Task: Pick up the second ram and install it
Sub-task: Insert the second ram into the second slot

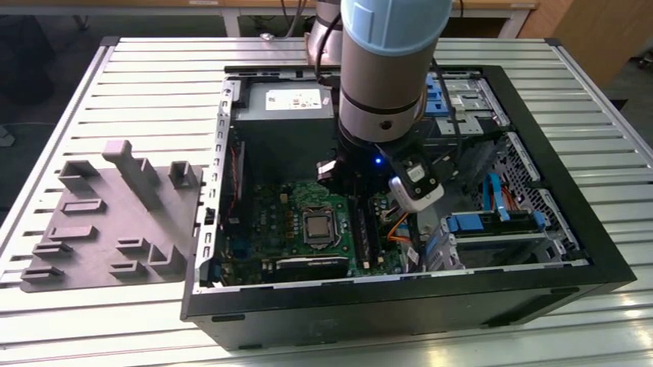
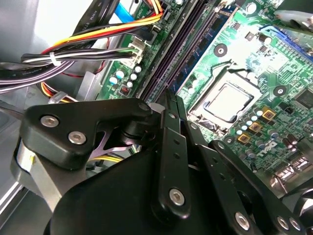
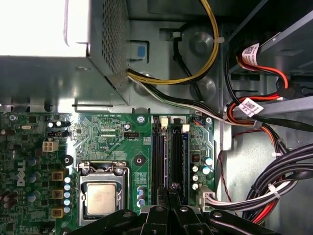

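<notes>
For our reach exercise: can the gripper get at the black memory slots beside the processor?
Probably yes: the gripper hangs right by the memory slots, and the cable bundles lie off to one side, not across them.

The exterior view looks down from high and well back on the open computer case (image 1: 604,269). Both wrist views sit close behind the gripper (image 3: 171,188) (image 2: 170,98), facing past it onto the motherboard (image 3: 112,132) (image 2: 234,54); they share the processor socket (image 3: 102,198) (image 2: 227,100).
</notes>
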Controlling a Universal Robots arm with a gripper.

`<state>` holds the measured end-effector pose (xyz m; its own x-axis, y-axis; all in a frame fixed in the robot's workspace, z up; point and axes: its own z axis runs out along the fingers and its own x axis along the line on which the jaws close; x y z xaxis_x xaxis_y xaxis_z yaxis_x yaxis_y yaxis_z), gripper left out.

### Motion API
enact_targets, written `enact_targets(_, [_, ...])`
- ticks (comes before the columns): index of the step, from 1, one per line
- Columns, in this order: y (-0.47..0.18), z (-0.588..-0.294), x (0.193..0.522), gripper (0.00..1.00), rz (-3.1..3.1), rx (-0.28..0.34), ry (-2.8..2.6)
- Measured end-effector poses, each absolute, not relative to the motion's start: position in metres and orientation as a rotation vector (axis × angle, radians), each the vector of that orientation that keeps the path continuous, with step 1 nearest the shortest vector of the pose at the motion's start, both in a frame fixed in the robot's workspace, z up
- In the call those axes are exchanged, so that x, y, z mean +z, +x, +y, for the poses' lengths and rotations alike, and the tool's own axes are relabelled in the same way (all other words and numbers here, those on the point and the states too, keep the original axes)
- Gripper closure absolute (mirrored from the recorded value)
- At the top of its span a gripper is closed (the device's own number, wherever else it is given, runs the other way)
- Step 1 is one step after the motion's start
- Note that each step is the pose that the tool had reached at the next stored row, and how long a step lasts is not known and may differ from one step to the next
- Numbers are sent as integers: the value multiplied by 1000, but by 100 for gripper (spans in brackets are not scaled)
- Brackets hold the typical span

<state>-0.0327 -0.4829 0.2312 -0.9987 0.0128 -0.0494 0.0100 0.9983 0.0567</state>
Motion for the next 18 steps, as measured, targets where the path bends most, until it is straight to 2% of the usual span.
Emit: enact_targets(18, [-34, -482, 229, 89, 3091, 87, 18])
